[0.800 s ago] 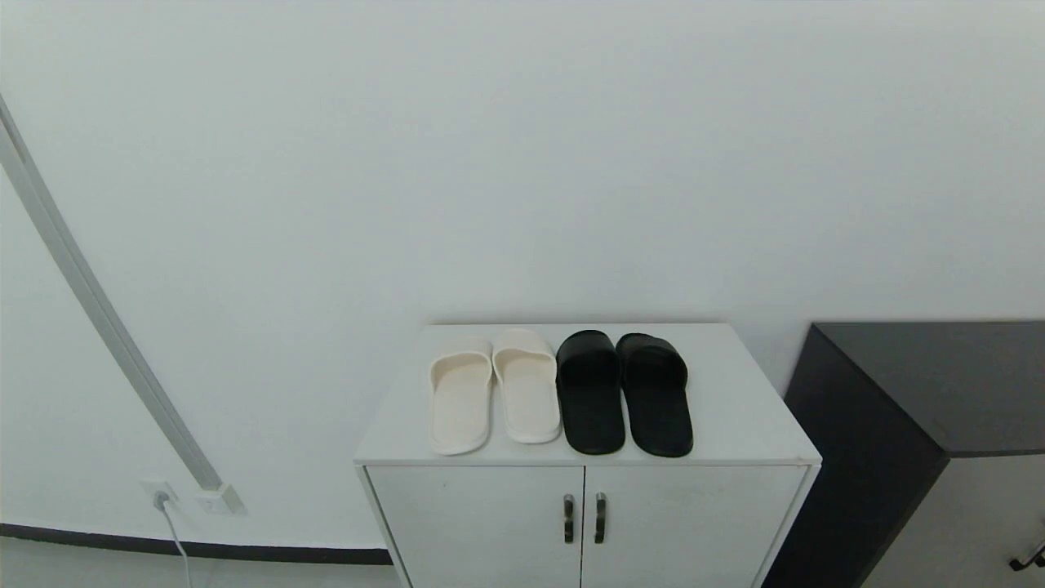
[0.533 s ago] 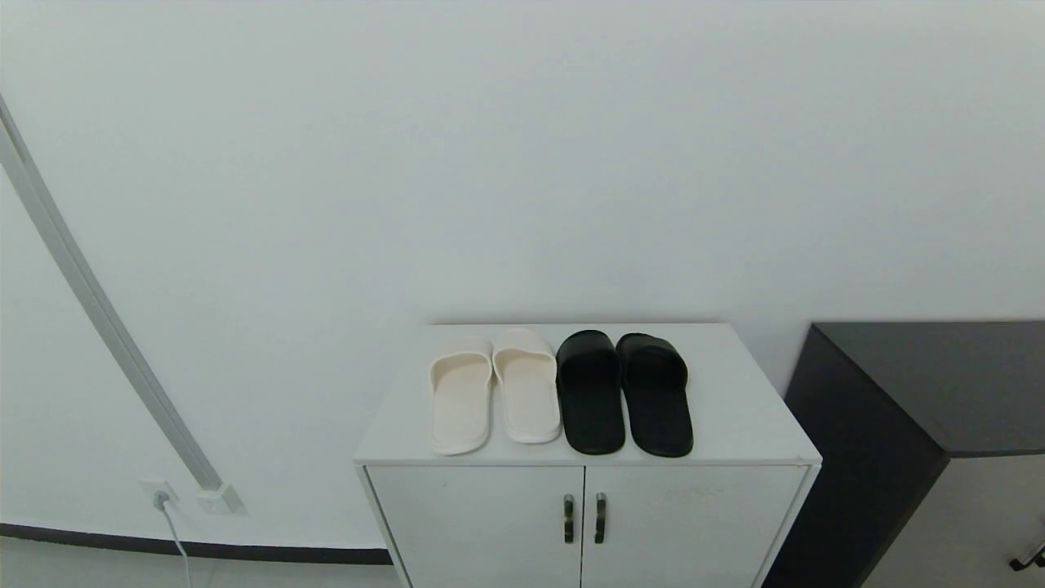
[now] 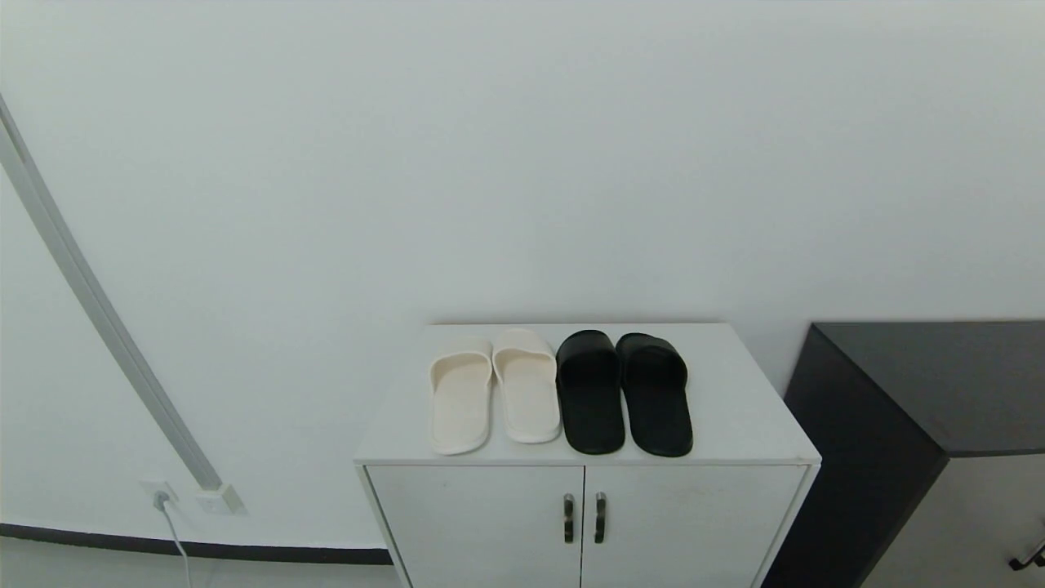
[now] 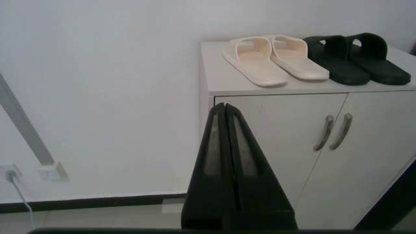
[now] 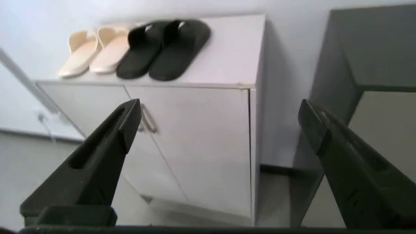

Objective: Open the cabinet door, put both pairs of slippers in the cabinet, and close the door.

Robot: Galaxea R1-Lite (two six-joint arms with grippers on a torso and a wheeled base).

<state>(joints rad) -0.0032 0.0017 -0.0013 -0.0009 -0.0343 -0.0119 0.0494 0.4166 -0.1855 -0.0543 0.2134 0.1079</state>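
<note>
1. We face a plain, smooth white wall (image 3: 522,163); a grey cable duct (image 3: 98,310) slants down it on the left.
2. A dark, matte, box-shaped cabinet (image 3: 898,408) stands at the right, just beside the white one.
3. The white cabinet (image 3: 735,425) stands against the wall with a flat, smooth top. Its left door (image 3: 482,523) and right door (image 3: 694,523) are both closed.
4. Our left gripper (image 4: 225,107) is held low in front of the cabinet's left side, pointing toward it, well apart from it. Its two dark, flat, tapering fingers are pressed together, with nothing between them.
5. Our right gripper (image 5: 220,107) is held in front of the cabinet's right side, also well apart. Its dark fingers are spread wide and hold nothing.
6. The cream slippers (image 3: 526,400) lie on the left of the cabinet top, side by side, toes toward the wall. They are smooth, open-toed slides.
7. The black slippers (image 3: 589,400) lie just to their right, set the same way, the inner one touching the cream pair.
8. Two short metal bar handles, left (image 3: 569,518) and right (image 3: 600,517), stand upright where the doors meet.
9. A wall socket (image 3: 159,492) with a plugged cord sits low on the left.
</note>
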